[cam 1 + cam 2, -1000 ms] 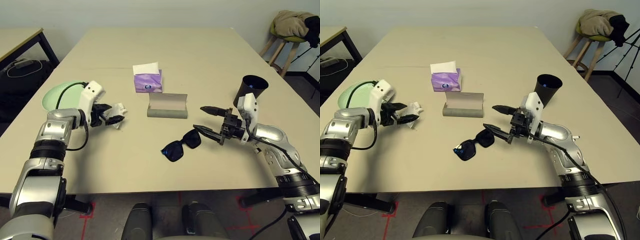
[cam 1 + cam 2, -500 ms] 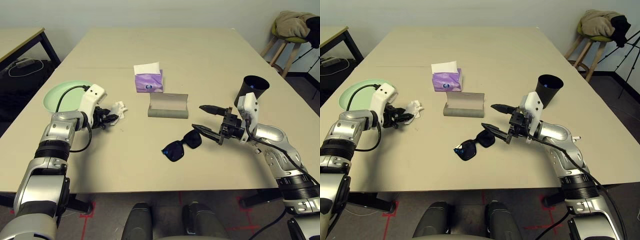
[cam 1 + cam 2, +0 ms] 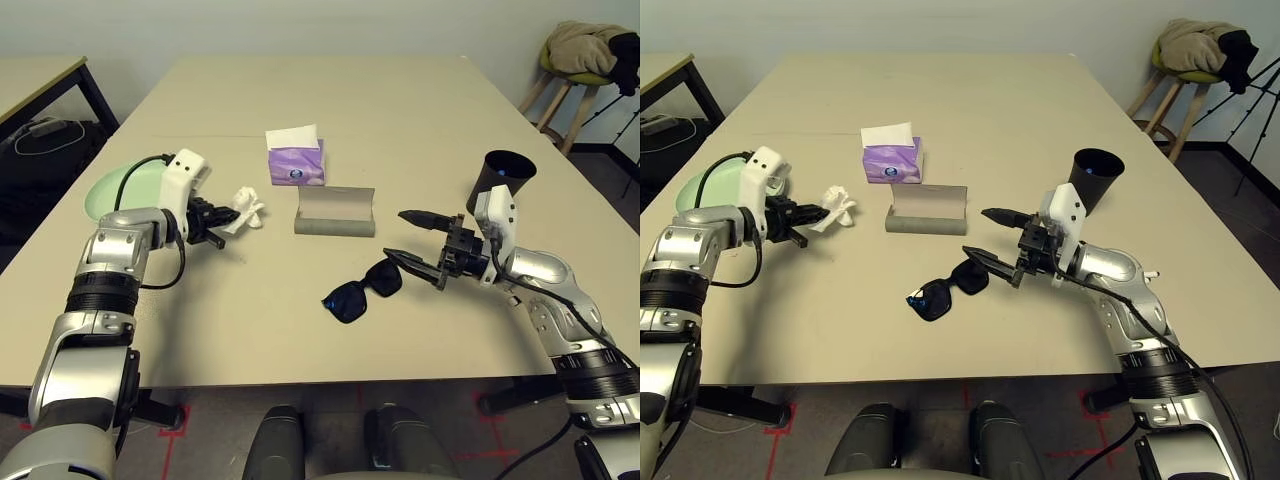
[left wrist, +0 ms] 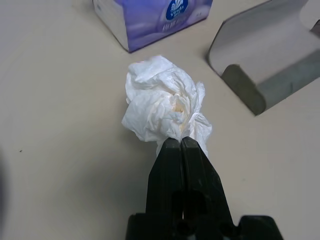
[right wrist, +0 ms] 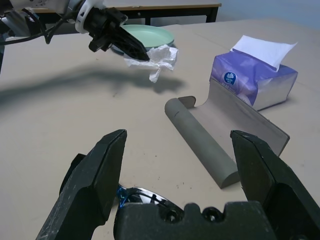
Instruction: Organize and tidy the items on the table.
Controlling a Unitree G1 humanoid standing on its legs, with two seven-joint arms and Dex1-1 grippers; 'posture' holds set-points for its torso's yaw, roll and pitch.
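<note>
Tissue (image 3: 246,208) pinched in the clenched left gripper (image 3: 222,219), held off the table (image 3: 400,110) near its left edge, beside the plate (image 3: 115,190), right gripper (image 3: 418,241) spread wide over the sunglasses (image 3: 362,289) near the front edge

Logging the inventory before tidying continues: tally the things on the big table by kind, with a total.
Tissue box: 1
Crumpled tissue: 1
Glasses case: 1
Sunglasses: 1
Black cup: 1
Green plate: 1
Total: 6
</note>
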